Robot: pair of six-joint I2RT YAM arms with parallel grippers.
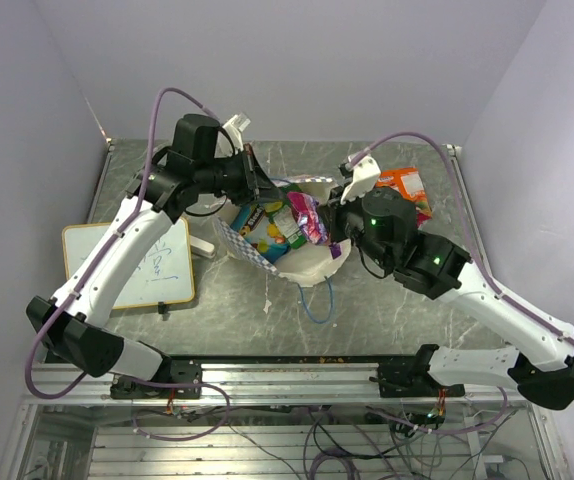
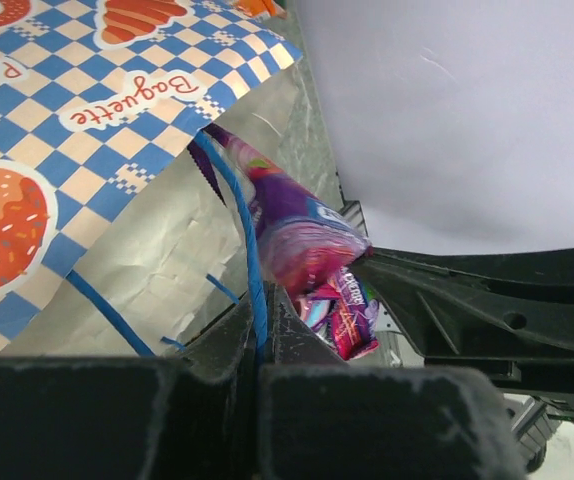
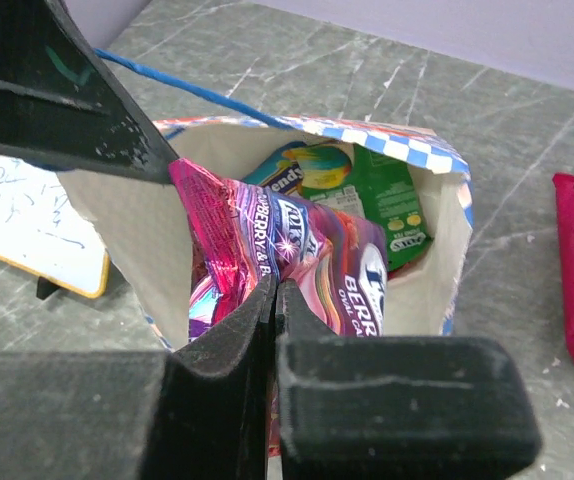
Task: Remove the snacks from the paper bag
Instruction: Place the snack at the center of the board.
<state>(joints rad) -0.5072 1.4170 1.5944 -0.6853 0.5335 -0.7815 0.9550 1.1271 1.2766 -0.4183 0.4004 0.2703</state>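
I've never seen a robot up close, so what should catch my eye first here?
A magenta-pink foil packet is pinched by the right gripper at the mouth of the checked paper bag in the middle. The left gripper clamps the bag's blue cord handle, and an orange packet lies outside, to the right.

Bright, even light from above casts soft shadows on the table (image 1: 387,300). The pink packet (image 3: 307,250) glints with glare, and the bag (image 3: 127,230) is shaded inside. The near fingers (image 3: 217,400) in both wrist views are dark and blurred.
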